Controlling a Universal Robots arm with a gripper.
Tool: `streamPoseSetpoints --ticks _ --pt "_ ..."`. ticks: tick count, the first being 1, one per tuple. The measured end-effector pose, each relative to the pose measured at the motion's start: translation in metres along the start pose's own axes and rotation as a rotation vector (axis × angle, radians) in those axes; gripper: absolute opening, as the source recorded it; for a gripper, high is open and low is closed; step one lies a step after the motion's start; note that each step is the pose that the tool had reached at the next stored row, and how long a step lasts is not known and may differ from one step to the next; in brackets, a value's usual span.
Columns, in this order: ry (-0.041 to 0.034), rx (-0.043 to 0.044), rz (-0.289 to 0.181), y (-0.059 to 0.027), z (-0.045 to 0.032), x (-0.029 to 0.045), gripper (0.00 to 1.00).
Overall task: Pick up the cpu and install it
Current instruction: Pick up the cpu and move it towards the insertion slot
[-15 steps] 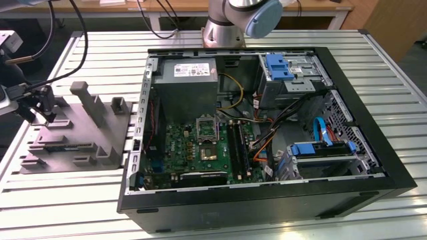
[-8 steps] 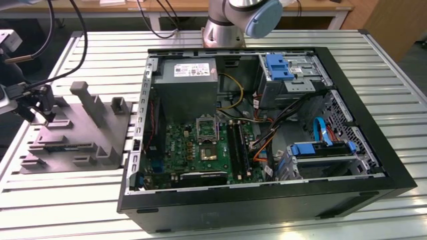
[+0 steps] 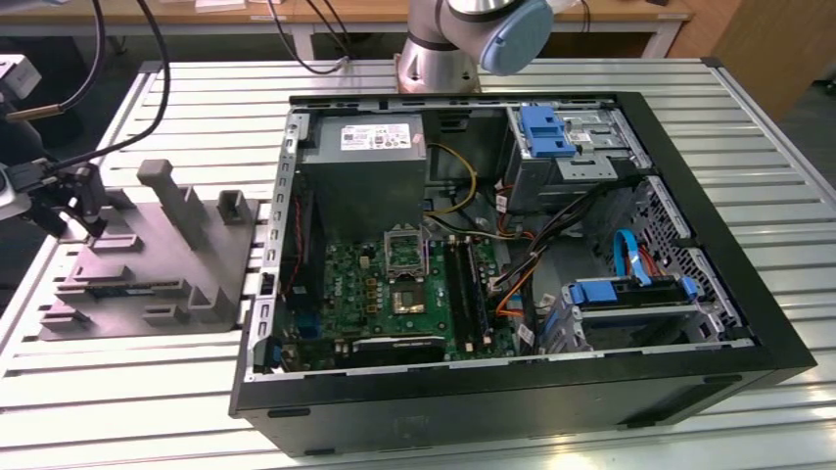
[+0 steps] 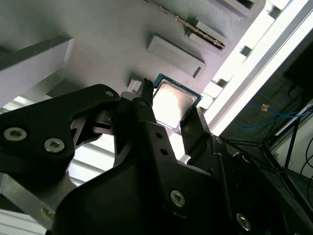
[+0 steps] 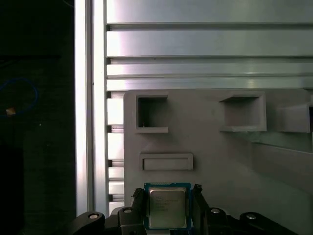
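Both wrist views show the cpu [image 5: 167, 208] [image 4: 172, 100], flat and metal top up, over the grey tray [image 5: 215, 161] near its edge. It sits between the fingers [image 5: 138, 204] of the end effector [image 5: 168, 201]. The end effector is closed to the chip's width, with one finger against each of two opposite edges.

In the exterior view, the end effector [image 3: 76, 211] is low over the tray [image 3: 144, 264] on the slatted surface [image 3: 131, 392], beside the open computer case [image 3: 523, 411]. The chip cannot be made out there. It is lifted over the tray, not resting on it.

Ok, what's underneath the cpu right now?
The grey tray lies under the cpu. Whether a recess or flat surface sits directly beneath is covered by the chip.
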State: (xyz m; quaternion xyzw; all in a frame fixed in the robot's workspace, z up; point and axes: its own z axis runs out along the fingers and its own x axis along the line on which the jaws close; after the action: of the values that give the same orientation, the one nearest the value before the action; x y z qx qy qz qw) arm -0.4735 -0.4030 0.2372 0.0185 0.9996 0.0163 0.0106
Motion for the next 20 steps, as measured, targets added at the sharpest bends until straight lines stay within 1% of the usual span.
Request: streamPoseSetpoints --ticks 20 --pt "0.0 0.0 0.0 0.0003 -0.0101 -0.0002 0.47"
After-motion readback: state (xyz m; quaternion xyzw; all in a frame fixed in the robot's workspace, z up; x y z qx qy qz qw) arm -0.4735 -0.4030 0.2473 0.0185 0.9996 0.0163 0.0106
